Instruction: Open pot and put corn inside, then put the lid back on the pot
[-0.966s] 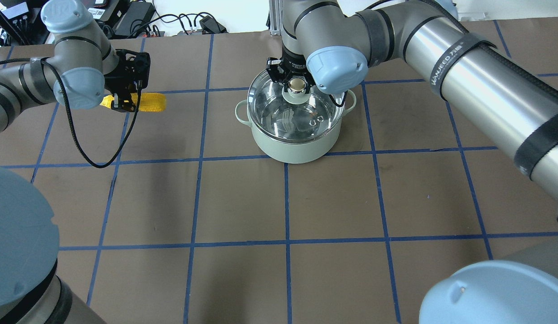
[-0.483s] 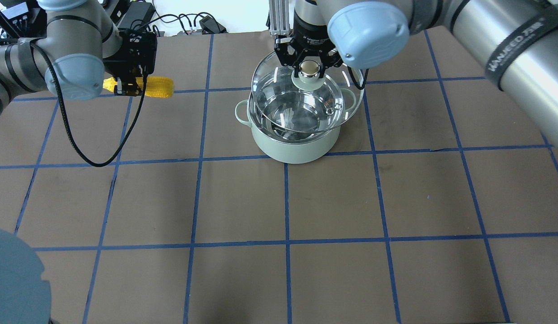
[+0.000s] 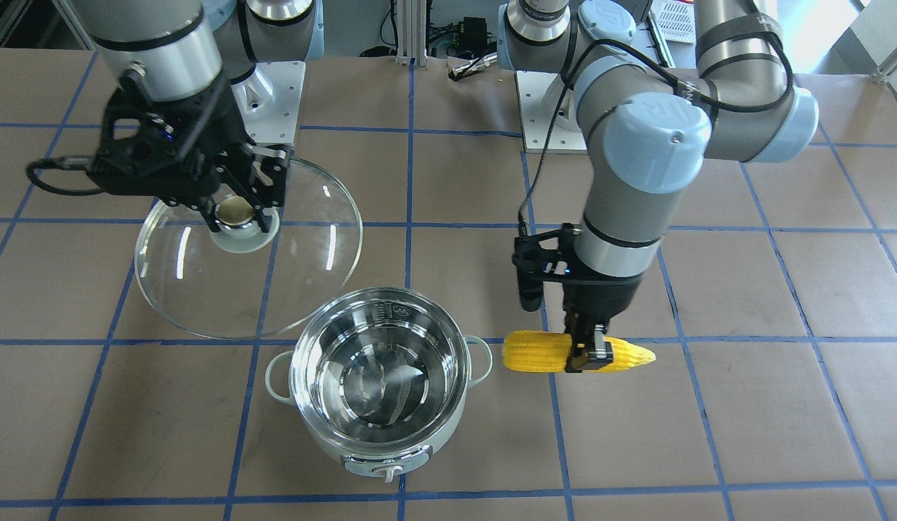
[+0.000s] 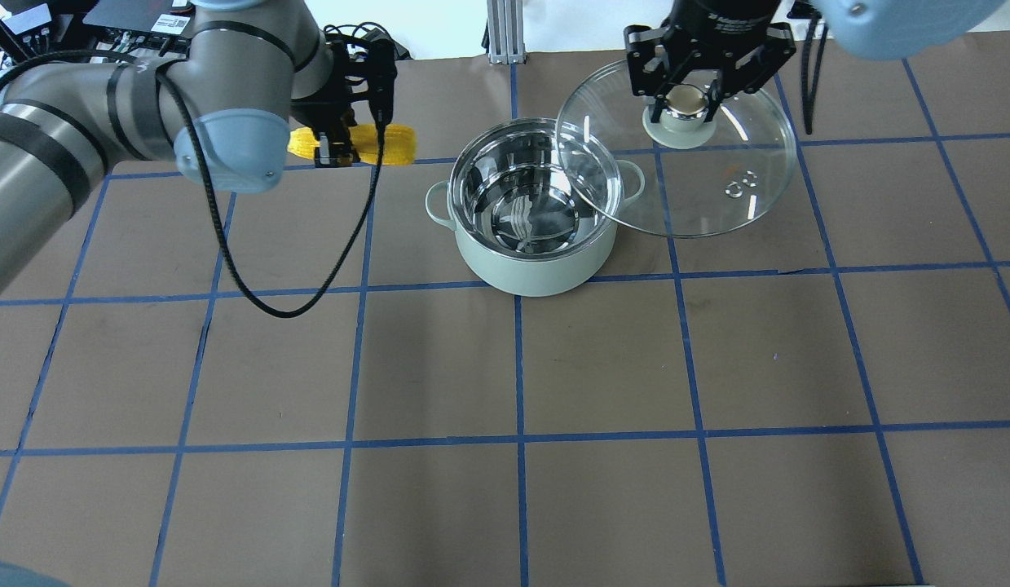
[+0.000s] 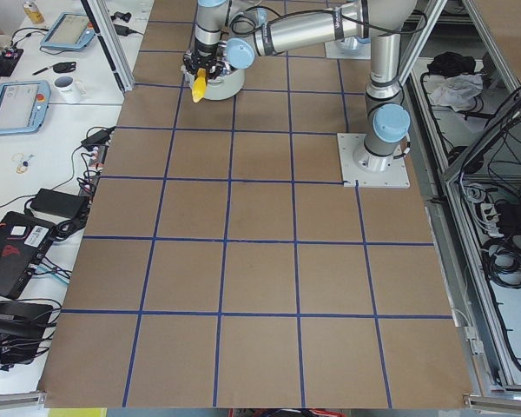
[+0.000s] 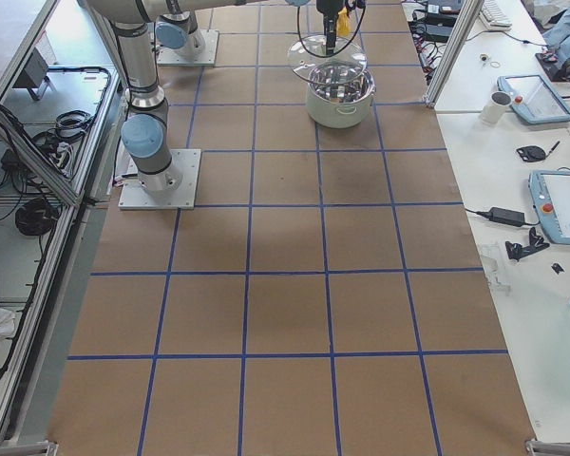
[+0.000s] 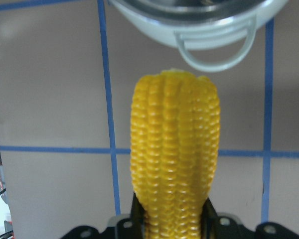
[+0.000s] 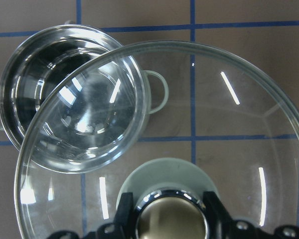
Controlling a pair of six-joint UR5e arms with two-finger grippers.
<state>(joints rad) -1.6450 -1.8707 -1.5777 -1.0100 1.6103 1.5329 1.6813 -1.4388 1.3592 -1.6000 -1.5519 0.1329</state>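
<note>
The mint-green pot (image 4: 537,265) stands open, its steel inside empty (image 3: 379,376). My right gripper (image 4: 689,102) is shut on the gold knob of the clear glass lid (image 4: 716,196) and holds it in the air to the right of the pot; in the front view the lid (image 3: 303,246) hangs at the left. My left gripper (image 4: 339,143) is shut on the yellow corn (image 4: 394,147), held level above the table left of the pot. The corn (image 3: 535,352) points at the pot's handle; the left wrist view shows the corn (image 7: 174,154) below the pot's handle (image 7: 217,50).
The table is brown paper with blue tape lines (image 4: 517,367). Cables and power bricks (image 4: 350,41) lie along the far edge. A black cable (image 4: 227,244) loops from my left wrist. Robot bases (image 3: 274,79) stand near the table's robot side.
My right gripper has lifted the lid off the pot and carried it to the right. My left gripper has carried the corn right, toward the pot.
</note>
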